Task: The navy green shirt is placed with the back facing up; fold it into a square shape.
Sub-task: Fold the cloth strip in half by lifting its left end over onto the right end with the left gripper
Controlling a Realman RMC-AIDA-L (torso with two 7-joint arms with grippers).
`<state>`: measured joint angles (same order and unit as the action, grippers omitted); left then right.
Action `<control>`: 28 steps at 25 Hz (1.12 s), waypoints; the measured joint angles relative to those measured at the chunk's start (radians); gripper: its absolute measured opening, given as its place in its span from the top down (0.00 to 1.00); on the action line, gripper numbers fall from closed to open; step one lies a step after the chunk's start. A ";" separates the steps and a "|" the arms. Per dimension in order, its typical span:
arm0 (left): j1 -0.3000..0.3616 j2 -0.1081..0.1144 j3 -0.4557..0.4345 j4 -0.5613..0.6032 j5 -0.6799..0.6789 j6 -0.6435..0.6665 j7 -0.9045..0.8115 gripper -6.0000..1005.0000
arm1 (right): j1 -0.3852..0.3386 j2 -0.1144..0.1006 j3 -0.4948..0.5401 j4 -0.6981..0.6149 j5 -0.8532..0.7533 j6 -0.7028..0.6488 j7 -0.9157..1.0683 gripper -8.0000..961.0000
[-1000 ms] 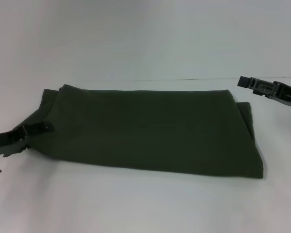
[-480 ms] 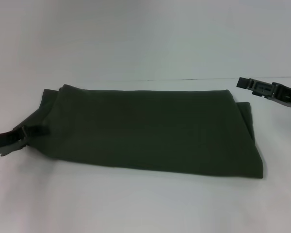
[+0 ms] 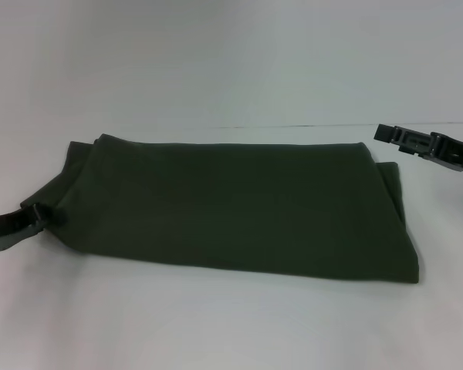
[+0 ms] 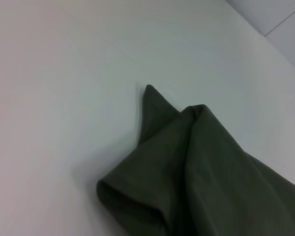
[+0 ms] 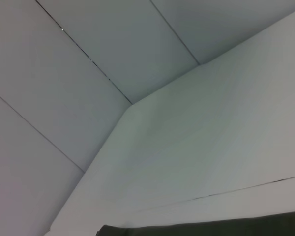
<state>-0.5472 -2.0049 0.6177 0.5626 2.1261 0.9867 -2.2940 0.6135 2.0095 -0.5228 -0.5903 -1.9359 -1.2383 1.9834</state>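
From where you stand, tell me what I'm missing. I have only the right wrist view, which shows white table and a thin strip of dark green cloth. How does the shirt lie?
Observer: The dark olive-green cotton shirt lies folded into a long band across the white table, with a plain side up.
Operator: Where is the left gripper?
Observer: The left gripper sits low at the shirt's left end, right against the cloth edge.
Operator: And the right gripper?
Observer: The right gripper is beside the shirt's far right corner, apart from the cloth.
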 joint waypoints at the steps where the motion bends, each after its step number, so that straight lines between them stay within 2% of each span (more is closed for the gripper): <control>1: 0.001 0.000 0.000 0.000 0.000 -0.001 0.000 0.68 | 0.000 0.000 0.000 0.000 0.000 -0.001 0.000 0.04; 9: 0.032 0.000 0.000 0.008 -0.001 0.002 0.003 0.96 | 0.002 0.008 0.004 0.005 0.002 0.000 -0.014 0.04; 14: 0.082 0.000 -0.007 0.039 -0.009 0.008 0.003 0.96 | 0.012 0.020 0.000 0.009 0.023 0.007 -0.028 0.04; 18: 0.131 0.000 -0.018 0.081 -0.012 0.011 0.004 0.96 | 0.027 0.039 -0.004 0.009 0.026 0.021 -0.033 0.04; 23: 0.175 0.008 -0.085 0.119 -0.012 0.036 0.022 0.96 | 0.049 0.060 -0.005 0.010 0.027 0.034 -0.043 0.04; 28: 0.209 0.027 -0.165 0.151 -0.006 0.080 0.041 0.96 | 0.064 0.063 -0.006 0.032 0.026 0.051 -0.054 0.04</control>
<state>-0.3386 -1.9777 0.4529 0.7133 2.1198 1.0664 -2.2534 0.6773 2.0729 -0.5292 -0.5582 -1.9099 -1.1874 1.9296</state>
